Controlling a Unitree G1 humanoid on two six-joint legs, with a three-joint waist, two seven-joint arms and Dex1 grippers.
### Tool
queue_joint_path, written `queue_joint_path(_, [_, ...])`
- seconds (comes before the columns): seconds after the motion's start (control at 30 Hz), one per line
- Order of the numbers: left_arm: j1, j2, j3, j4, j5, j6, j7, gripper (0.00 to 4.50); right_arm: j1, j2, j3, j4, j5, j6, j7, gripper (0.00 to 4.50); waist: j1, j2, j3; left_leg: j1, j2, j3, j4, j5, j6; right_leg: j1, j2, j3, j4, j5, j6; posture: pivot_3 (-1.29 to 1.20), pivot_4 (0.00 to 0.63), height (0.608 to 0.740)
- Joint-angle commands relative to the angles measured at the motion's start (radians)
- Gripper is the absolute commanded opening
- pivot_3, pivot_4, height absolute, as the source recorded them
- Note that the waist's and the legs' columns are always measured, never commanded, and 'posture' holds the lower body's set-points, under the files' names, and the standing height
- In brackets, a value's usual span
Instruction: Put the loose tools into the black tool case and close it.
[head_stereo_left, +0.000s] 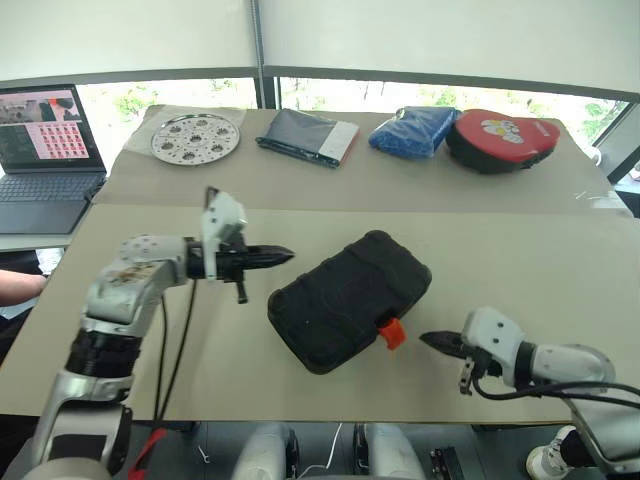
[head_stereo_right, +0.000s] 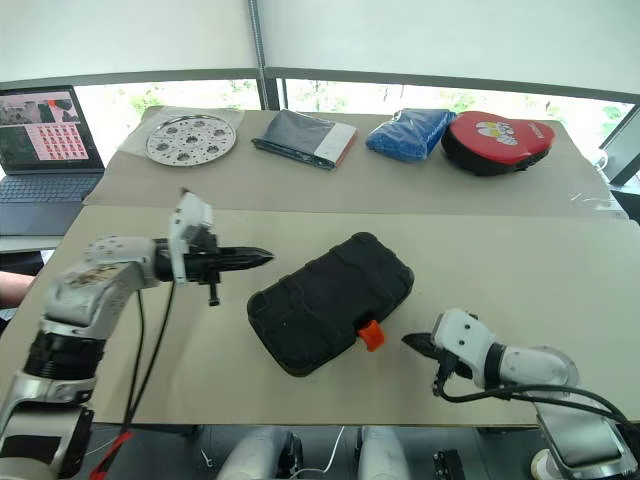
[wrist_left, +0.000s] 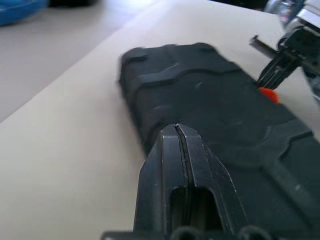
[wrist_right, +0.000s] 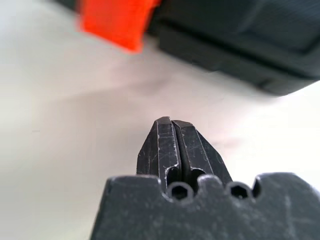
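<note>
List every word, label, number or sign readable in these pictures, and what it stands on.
None can be read.
Laptop screen: a red grid of small images, too small to read.
Red-topped case: a white printed design, no legible letters.
Black tool case: no visible text.

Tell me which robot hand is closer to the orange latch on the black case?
The right hand. Its shut tip sits just beside the orange latch on the black tool case, low near the table. The left hand is shut too, but lifted beyond the case's opposite end.
</note>
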Motion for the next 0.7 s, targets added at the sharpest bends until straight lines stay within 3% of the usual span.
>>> queue_joint_path(0.03, [-0.038,-0.038,-0.089,0.031,0.102,-0.1,0.001,0.03,-0.008,0.024,0.038,-0.065,0.008,0.043,-0.022,0.05,-0.002,0.0,0.0,0.001,0.0,0.0,0.0,0.0,0.0,0.0,0.0,0.001,0.0,0.0,0.0,0.0,0.15,0.74])
queue_joint_path(0.37, [-0.048,-0.115,-0.155,0.081,0.175,-0.116,0.03,0.03,-0.061,0.087,0.108,-0.084,-0.022,0.052,-0.074,0.05,0.003,0.0,0.0,0.0,0.0,-0.001,0.002,-0.001,0.001,0.0,0.0,0.001,0.0,0.0,0.0,0.0,0.15,0.74])
queue_joint_path(0.7, [-0.026,-0.116,-0.176,0.09,0.209,-0.145,0.012,0.03,-0.16,0.074,0.17,-0.1,-0.041,0.134,-0.068,0.05,0.001,0.0,0.0,0.0,0.0,-0.001,0.004,-0.001,0.003,0.0,0.0,0.001,0.001,0.0,0.0,0.0,0.15,0.74])
